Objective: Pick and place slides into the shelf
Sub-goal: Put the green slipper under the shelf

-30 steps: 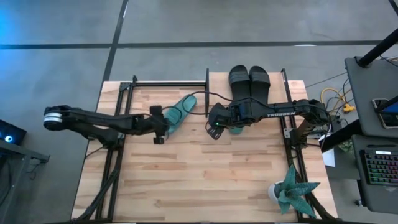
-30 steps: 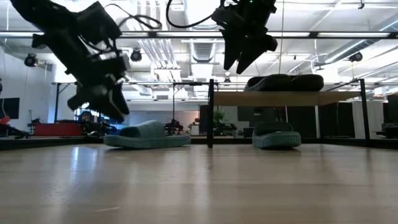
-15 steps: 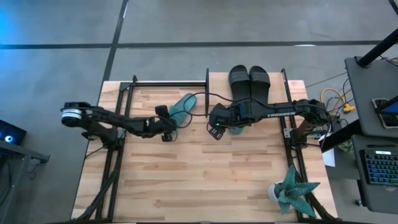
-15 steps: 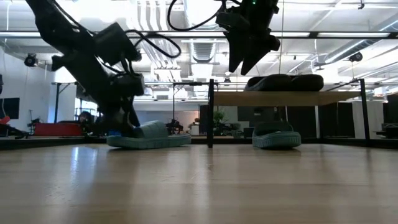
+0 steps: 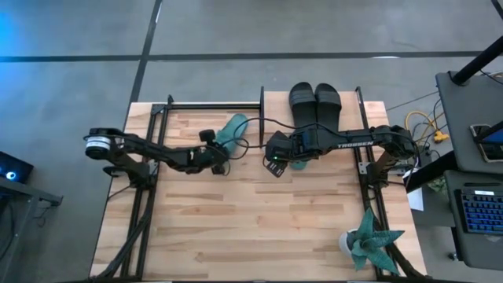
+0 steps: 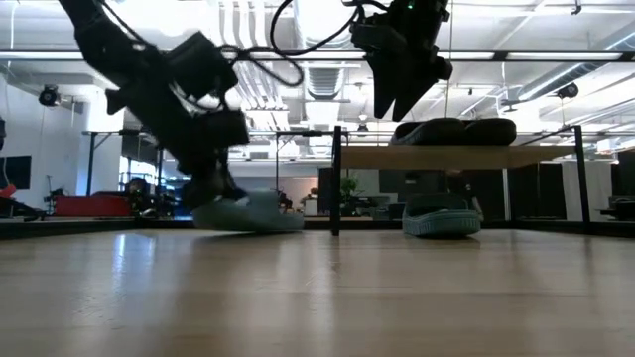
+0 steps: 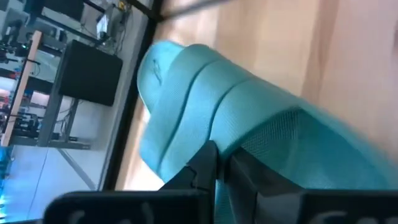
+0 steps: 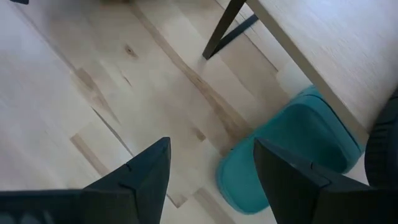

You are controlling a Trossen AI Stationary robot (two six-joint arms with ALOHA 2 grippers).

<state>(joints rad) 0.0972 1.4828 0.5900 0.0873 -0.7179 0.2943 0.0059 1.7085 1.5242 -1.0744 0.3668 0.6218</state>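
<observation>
On the table (image 5: 259, 228), the shelf (image 5: 350, 118) already carries the black pair (image 5: 314, 101) on top, with one teal slide (image 6: 440, 216) beneath. The left gripper (image 5: 222, 157), spread a second ago, has dropped and pinched the edge of the other teal slide (image 5: 230, 130), out on the table left of the shelf. Lifting comes next. The right gripper (image 5: 274, 165) hovers spread beside the shelf.

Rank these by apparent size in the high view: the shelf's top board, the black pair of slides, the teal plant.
1. shelf's top board, partly covered
2. black pair of slides
3. teal plant; it looks close to the pair in spread, so that order is unsure.
</observation>
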